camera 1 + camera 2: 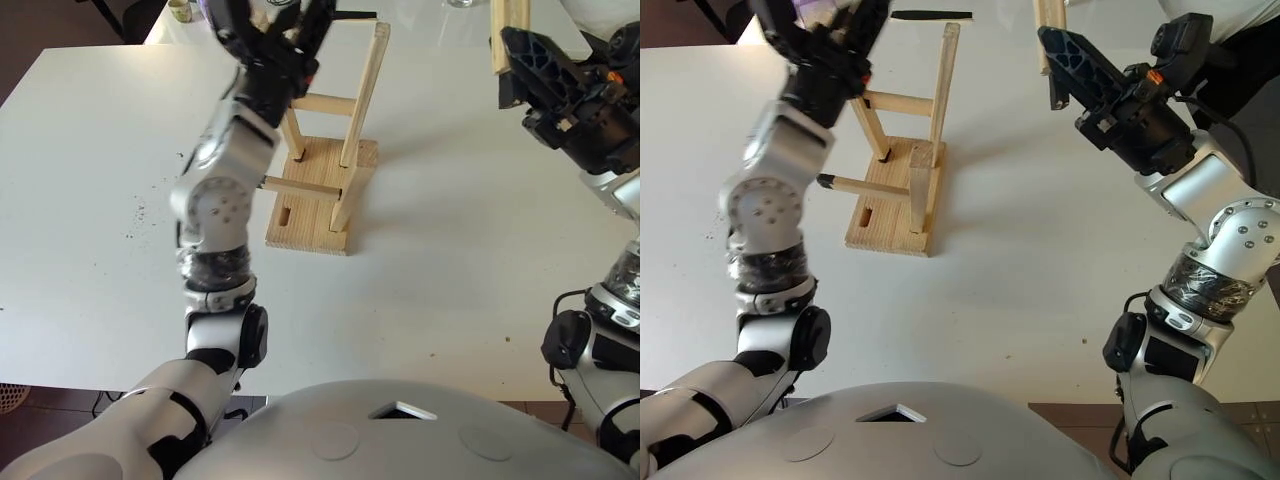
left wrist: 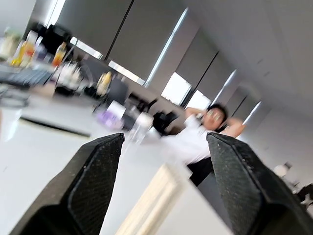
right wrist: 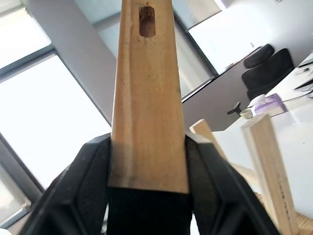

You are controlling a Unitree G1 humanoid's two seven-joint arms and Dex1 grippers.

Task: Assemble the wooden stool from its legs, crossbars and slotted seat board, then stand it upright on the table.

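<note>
On the white table (image 1: 100, 150) the seat board (image 1: 312, 225) lies flat beneath the left gripper (image 2: 164, 139), whose fingers gape over the standing legs (image 1: 365, 90), while the right gripper (image 3: 146, 147) clamps a loose leg (image 3: 146, 88) by one end; it is probably light, stiff wood, best gripped on its flat faces.

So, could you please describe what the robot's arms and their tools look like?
Both the left arm and right arm have silver-grey shells, round joint discs with small holes, and a black wrapped band. Wrists are black; the right one carries a small orange mark. The left tool and right tool each have two broad, matte black, textured fingers.
</note>
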